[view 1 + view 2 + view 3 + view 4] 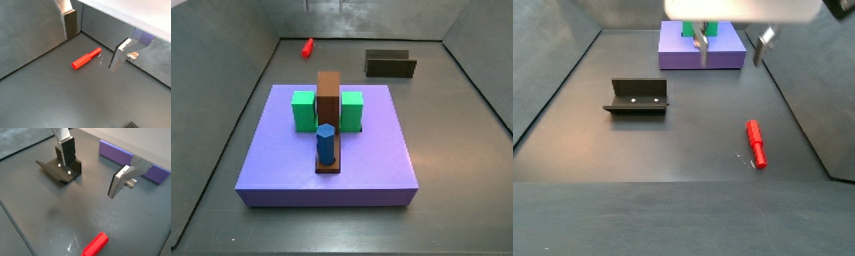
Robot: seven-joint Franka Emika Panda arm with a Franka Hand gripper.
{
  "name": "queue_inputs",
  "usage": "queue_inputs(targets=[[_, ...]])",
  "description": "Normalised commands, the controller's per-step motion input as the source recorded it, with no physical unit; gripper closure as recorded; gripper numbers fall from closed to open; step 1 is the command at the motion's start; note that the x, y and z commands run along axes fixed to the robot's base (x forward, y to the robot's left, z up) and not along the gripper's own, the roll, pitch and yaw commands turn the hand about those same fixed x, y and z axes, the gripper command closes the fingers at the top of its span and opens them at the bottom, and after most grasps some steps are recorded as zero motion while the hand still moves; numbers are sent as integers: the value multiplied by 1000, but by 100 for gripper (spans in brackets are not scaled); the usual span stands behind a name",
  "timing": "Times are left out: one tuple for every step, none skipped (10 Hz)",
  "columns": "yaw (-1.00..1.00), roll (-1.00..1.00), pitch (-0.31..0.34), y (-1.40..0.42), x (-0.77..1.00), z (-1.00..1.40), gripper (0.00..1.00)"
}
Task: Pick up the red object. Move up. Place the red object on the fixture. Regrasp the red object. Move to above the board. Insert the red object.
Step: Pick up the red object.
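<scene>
The red object [756,143] is a short red peg lying flat on the dark floor near a side wall. It shows in both wrist views [87,59] [95,244] and far off in a side view [307,47]. My gripper [734,47] hangs open and empty well above the floor, its fingers [69,25] wide apart in both wrist views [89,180]. Nothing is between them. The dark fixture [637,97] [389,64] stands on the floor apart from the peg [60,172]. The purple board [291,170] lies flat [680,58] [123,159].
On the board stand green blocks [303,110], a tall brown bar [329,100] and a blue peg [326,143]. Grey walls [40,30] enclose the floor on all sides, and one wall [800,100] runs close beside the red peg.
</scene>
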Motion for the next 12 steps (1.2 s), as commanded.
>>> queue_inputs(targets=[[-40, -139, -186, 309, -74, -706, 0], [-43, -180, -163, 351, -74, -680, 0], [-40, -189, -154, 346, -97, -591, 0], [0, -166, -193, 277, -163, -531, 0], [0, -150, -130, 217, -111, -354, 0], [0, -131, -81, 174, -37, -294, 0], [0, -111, -67, 186, -40, -306, 0], [0, -124, -49, 140, -14, -211, 0], [0, -113, -33, 71, 0, -131, 0], [0, -137, -41, 26, 0, -91, 0], [6, -153, -106, 0, -91, -197, 0], [0, -163, -183, 0, -240, -306, 0]])
